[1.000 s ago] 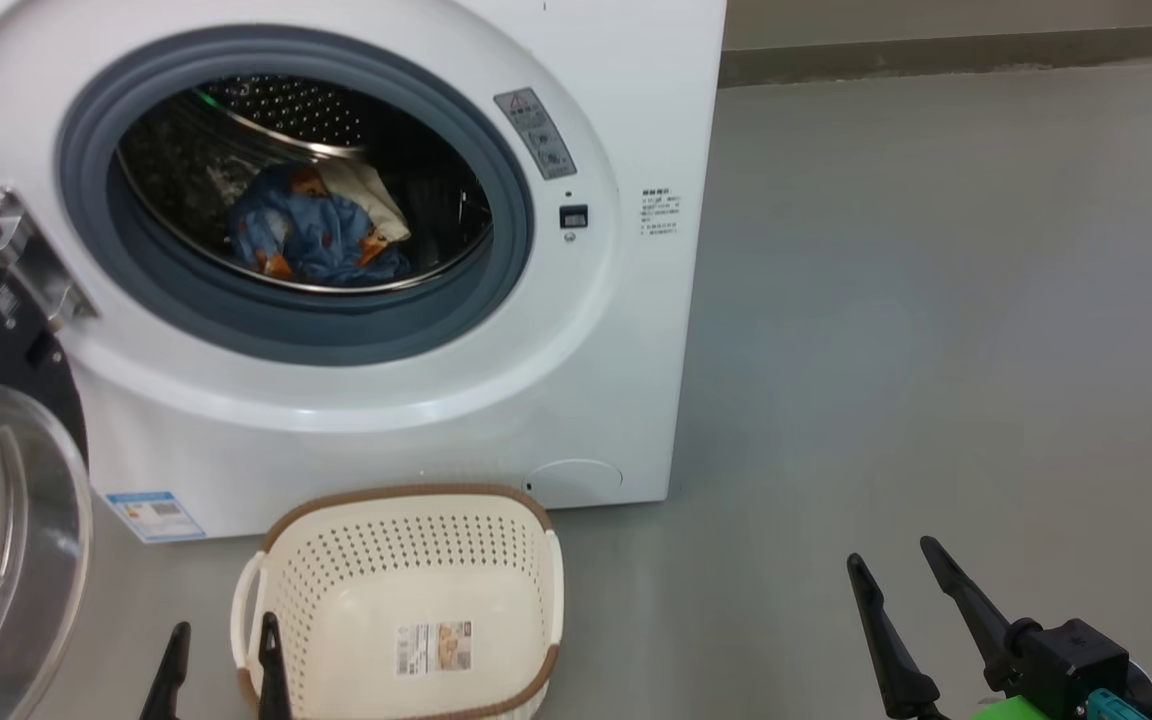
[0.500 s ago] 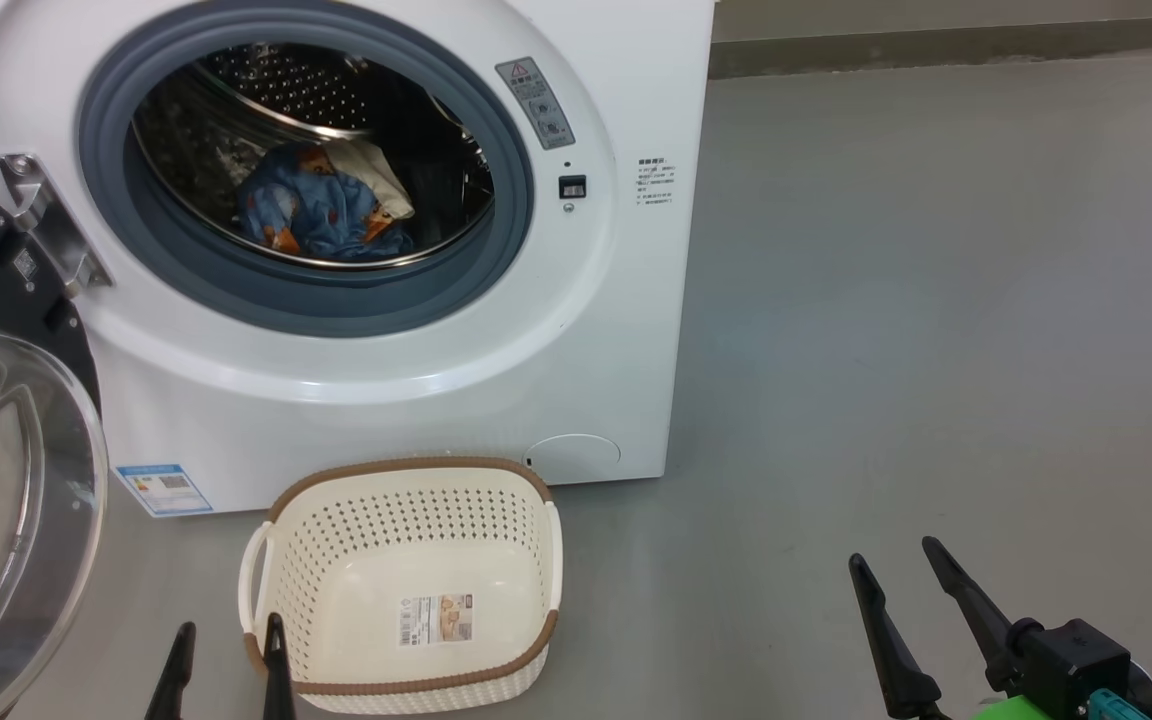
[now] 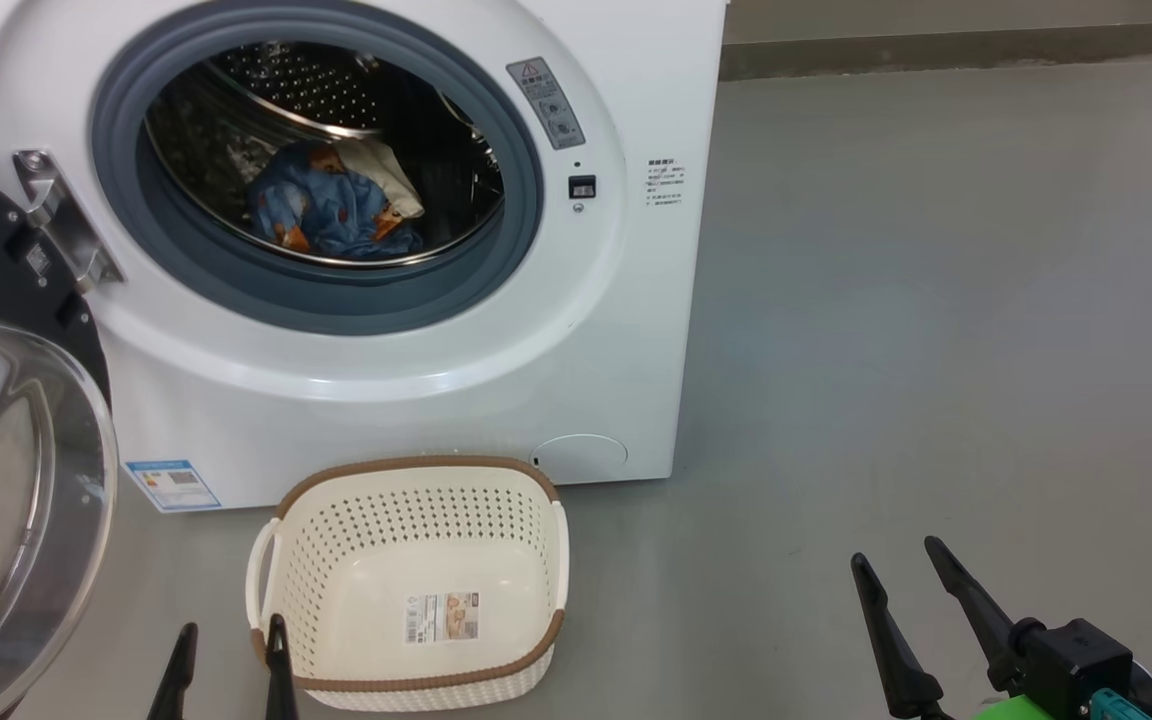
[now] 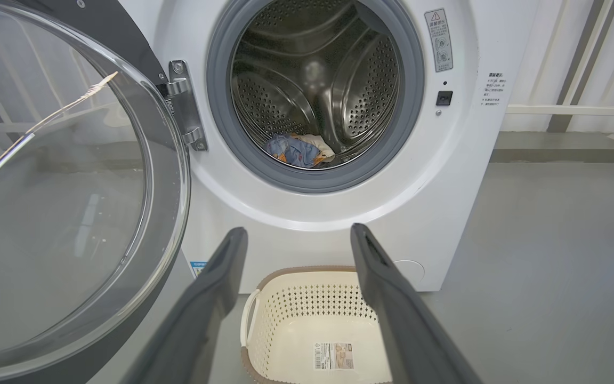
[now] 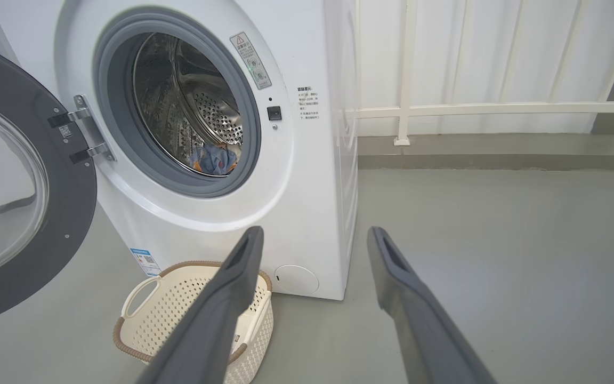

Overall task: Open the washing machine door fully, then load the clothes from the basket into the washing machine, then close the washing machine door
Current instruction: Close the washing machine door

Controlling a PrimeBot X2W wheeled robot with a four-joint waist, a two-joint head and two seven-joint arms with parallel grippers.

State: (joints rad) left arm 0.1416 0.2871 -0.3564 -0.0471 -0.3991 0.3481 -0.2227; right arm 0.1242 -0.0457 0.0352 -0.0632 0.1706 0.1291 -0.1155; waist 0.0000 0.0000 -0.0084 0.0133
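Machine: the big white boxy front-loading washing machine (image 3: 416,400) stands on the grey floor (image 3: 936,300), with its round opening towards the robot.
Door: the large round glossy black door (image 3: 6,430) with a bulging clear glass window is swung wide open to the robot's left and hangs on a metal hinge (image 3: 61,215).
Clothes: the small light-blue garments (image 3: 336,205) with cream fabric and orange-brown patches lie in a soft heap on the bottom of the perforated steel drum (image 4: 312,80), behind the grey-blue rubber gasket (image 3: 336,310).
Basket: the small rectangular white perforated plastic basket (image 3: 416,465) with a brown woven-look rim stands on the floor just in front of the machine, below the opening. Its white bottom and a paper label (image 3: 441,617) are in plain sight.
Left side: the left claw (image 3: 231,640) is up in the air, short of the basket and above it. Its two dark fingers are spread wide and grip nothing. Neither finger touches the rim.
Right side: the right claw (image 3: 894,552) is over bare floor, well apart from the basket, fingers also spread wide and gripping nothing.
Sticker: a blue energy sticker (image 3: 173,484) sits on the lower front corner of the machine, near the door.
Behind: a white railing (image 5: 499,109) runs along the wall.
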